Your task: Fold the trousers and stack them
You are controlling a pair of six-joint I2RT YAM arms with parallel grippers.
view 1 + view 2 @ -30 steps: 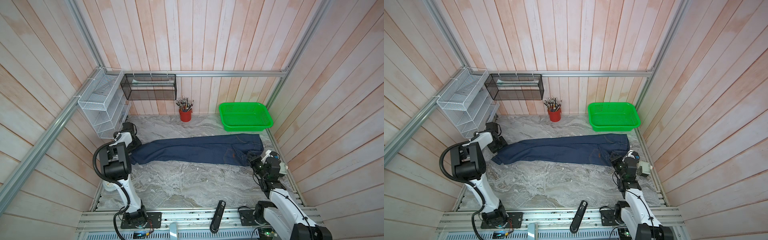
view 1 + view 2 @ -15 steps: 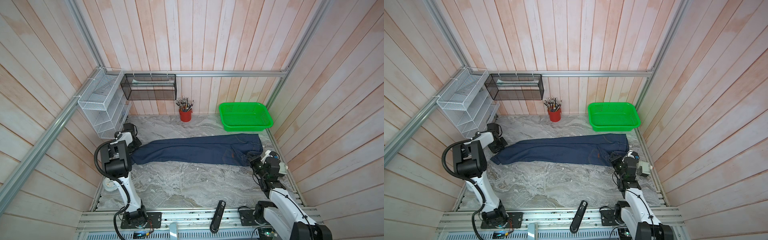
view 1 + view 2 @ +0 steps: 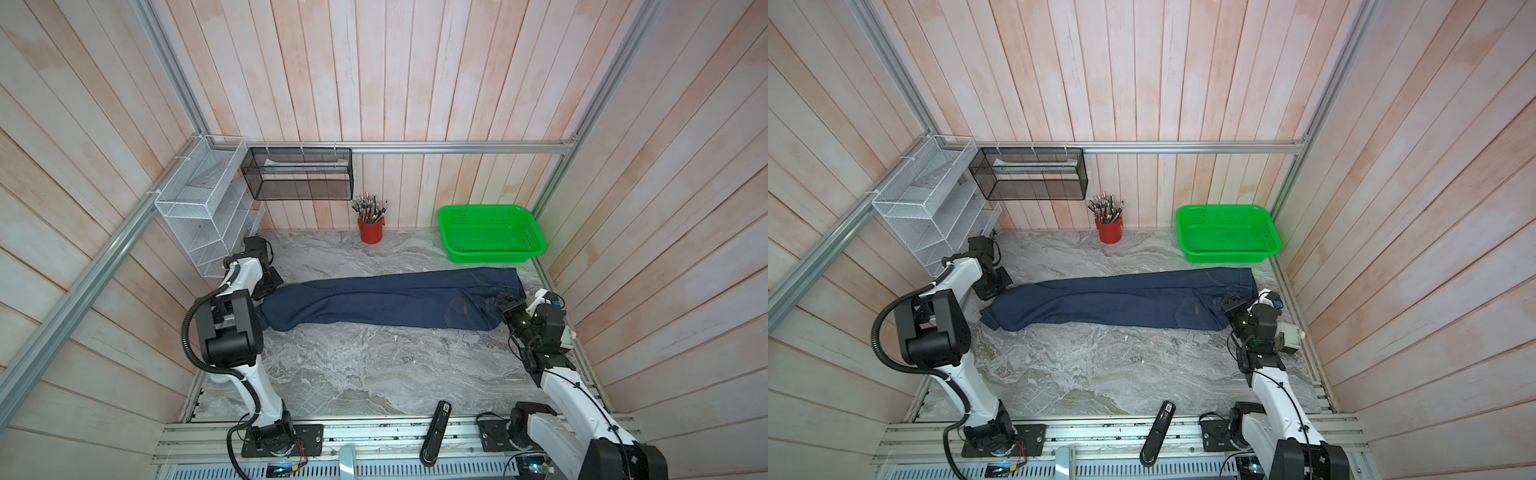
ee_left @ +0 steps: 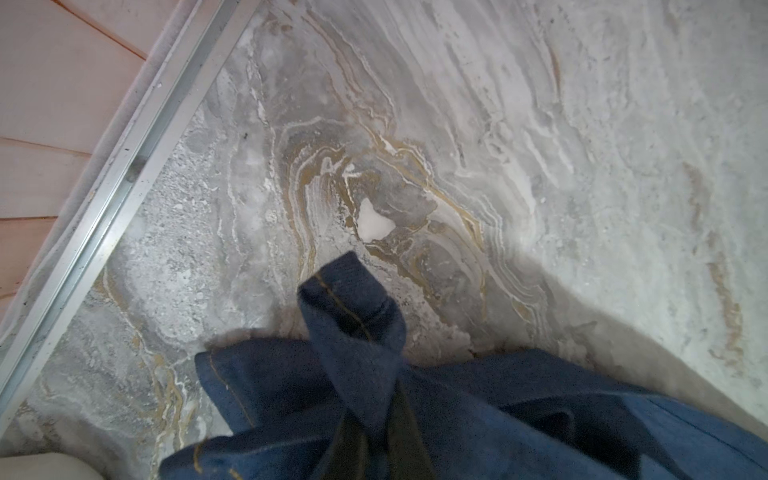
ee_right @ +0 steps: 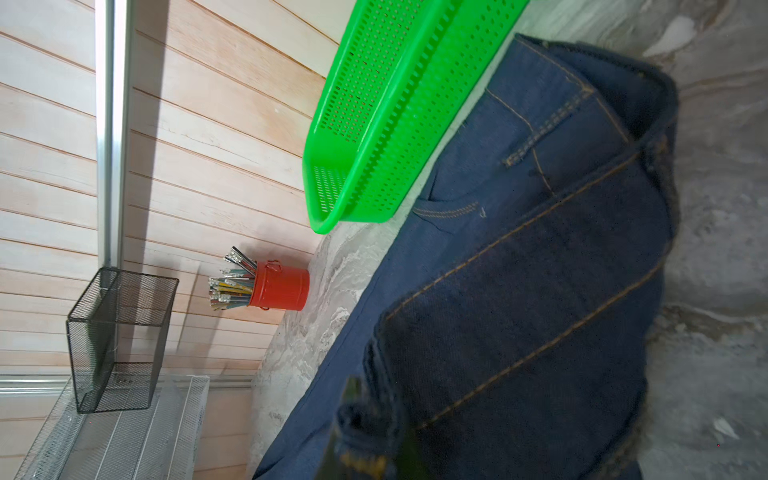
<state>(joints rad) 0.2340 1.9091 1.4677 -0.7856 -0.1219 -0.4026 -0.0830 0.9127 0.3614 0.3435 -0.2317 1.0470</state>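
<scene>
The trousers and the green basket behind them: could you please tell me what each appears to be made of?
The trousers look like denim, matte dark indigo: the right wrist view shows a woven texture and tan seam stitching. The green basket is probably moulded plastic, bright and slightly glossy, its walls perforated with regular small holes.

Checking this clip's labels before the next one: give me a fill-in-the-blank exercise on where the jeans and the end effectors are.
1. The trousers lie stretched across the table, one end beside the ____ basket.
2. The left end effector is shut on their hems, the right end effector on their ____.
3. That basket holds ____.
4. Pencils stand in a ____ cup.
Missing: green; waist; nothing; red.
</scene>
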